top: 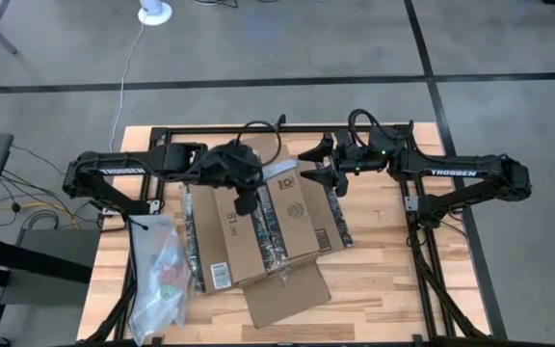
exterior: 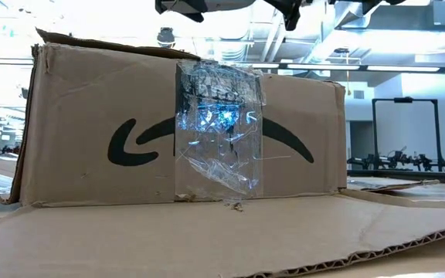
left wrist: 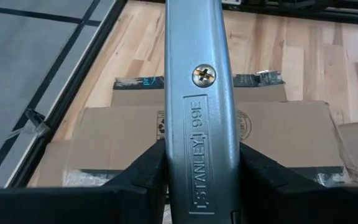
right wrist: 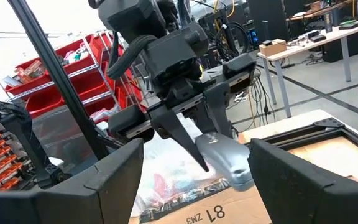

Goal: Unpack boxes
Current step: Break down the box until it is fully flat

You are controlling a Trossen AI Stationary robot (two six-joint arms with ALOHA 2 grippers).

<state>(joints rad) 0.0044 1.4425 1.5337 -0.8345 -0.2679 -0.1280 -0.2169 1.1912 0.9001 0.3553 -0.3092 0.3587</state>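
The box (top: pixel 258 220) is lying near the middle of the bench (top: pixel 383 280), its flaps splayed flat at six o'clock and out to both sides; it is looking like stiff corrugated board, probably light for its size, liable to slide on the smooth wood and to dent rather than break; the best hold is likely a flap edge or a top corner, pinched thin, with the taped seam left free for cutting.

It is showing plain brown card with a dark printed tape strip running down its length, a white barcode label (top: pixel 221 274) toward seven o'clock, an "81" print on top, and a black smile-arrow on the side wall under crinkled clear tape (exterior: pixel 219 127).

The left claw (top: pixel 246 200) is hanging over the box top, clamped tight on a grey metal utility knife (left wrist: pixel 201 118); the right claw (top: pixel 328 166) is hovering at one o'clock above the box's far corner, its fingers spread wide with nothing between them.

A clear plastic bag (top: pixel 157 275) is resting at eight o'clock, just beside the box.
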